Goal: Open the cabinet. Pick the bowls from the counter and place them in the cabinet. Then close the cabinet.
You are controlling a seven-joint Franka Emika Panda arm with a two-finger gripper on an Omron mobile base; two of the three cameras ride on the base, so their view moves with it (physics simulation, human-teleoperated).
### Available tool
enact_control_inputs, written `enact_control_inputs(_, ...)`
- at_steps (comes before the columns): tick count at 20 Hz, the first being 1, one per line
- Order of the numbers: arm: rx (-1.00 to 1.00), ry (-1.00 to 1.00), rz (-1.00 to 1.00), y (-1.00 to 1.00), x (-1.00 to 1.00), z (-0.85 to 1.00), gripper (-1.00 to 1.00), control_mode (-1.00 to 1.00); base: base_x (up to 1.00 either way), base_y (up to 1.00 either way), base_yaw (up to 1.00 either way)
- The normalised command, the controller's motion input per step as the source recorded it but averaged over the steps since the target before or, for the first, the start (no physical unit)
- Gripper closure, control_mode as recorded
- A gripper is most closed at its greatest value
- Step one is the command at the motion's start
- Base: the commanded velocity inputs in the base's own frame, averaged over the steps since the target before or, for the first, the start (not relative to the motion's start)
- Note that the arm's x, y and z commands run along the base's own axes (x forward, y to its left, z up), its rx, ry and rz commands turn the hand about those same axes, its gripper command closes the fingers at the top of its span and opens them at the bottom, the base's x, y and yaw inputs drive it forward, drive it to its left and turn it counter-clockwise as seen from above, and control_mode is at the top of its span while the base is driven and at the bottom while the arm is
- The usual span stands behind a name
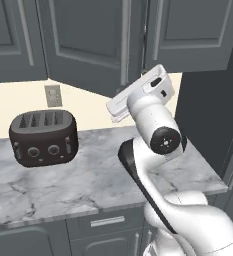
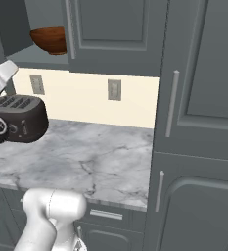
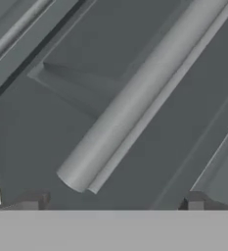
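1. Left base view: the arm reaches up toward the cabinet (image 1: pixel 88 45), and its hand sits right under the lower edge of a door that stands swung out toward the robot. The door's slim bar handle (image 1: pixel 126 40) rises just above the hand. Below and to the hand's left, the counter (image 1: pixel 88 175) carries a dark toaster (image 1: pixel 44 137); I see no bowl on the slab here.

2. Right base view: the reddish-brown wooden bowl (image 2: pixel 49 39) already rests on the grey shelf (image 2: pixel 42 61) inside the open cabinet, above the hand at the left edge. The pale bowl I cannot find. A tall cabinet (image 2: pixel 198 122) stands right beside the counter, on the right.

3. Hand view: the gripper (image 3: pixel 113 201) is released, its two dark tips spread wide at the bottom with nothing between them. The bar handle runs diagonally just ahead of them, its rounded lower end near the left tip; whether anything touches it I cannot tell.

4. Handling, as a judgement: the door is rigid and hinged, so it should swing freely under a light push. The bar is smooth, round and probably slippery; best to close on its lower stretch squarely across the bar, or simply press the flat panel to shut it.
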Motion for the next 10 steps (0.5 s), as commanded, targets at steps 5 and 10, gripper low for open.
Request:
enact_control_inputs(5,0.13,0.0,-0.12,-0.91,1.0,0.0,-1.0,-1.0,0.0,0.0,0.0)
enact_control_inputs(10,0.18,0.0,-0.22,-0.9,1.0,0.0,-1.0,-1.0,0.0,0.0,0.0)
